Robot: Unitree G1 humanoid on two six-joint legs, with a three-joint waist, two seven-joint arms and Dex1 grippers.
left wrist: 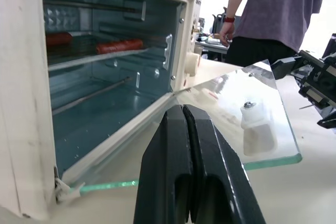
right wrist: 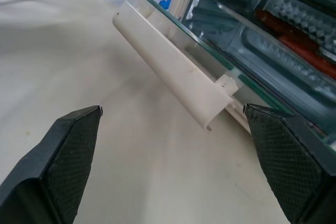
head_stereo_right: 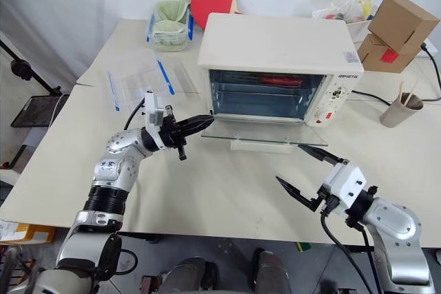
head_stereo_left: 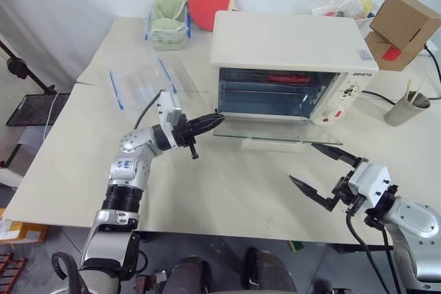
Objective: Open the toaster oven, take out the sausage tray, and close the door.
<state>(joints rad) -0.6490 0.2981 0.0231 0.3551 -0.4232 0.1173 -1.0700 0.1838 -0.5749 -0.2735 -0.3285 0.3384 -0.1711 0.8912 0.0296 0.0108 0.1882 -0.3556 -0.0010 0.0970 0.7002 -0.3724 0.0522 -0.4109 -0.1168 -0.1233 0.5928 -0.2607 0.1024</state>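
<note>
1. Left eye view, far left of the scene: the left gripper (head_stereo_left: pixel 207 123) has its two black fingers pressed tightly together with nothing between them. Its tips sit just beside the left corner of the partly lowered door (head_stereo_left: pixel 275 133); I cannot tell whether they touch the glass.
2. Centre: the toaster oven (head_stereo_left: pixel 289 49) stands on the table (head_stereo_left: pixel 62 156) with its door only partly lowered, still tilted up, the cream bar handle (right wrist: pixel 173 72) on the door's underside. The opening step looks unfinished.
3. Inside, on an upper shelf, the sausage tray (left wrist: pixel 100 51) sits deep in the cavity with red sausages (head_stereo_left: pixel 289 78) lying on it. It has not been drawn out.
4. Right: the right gripper (head_stereo_left: pixel 322 175) is spread wide and empty, hanging in front of and below the door's right end, apart from the handle and glass.
5. The step in hand, as I judge it, is opening the door fully. The next move calls for the door to be lowered the rest of the way, before a gripper reaches into the cavity to pinch the tray's front lip, keeping clear of the glass edge.
6. The door must be shut afterwards.
</note>
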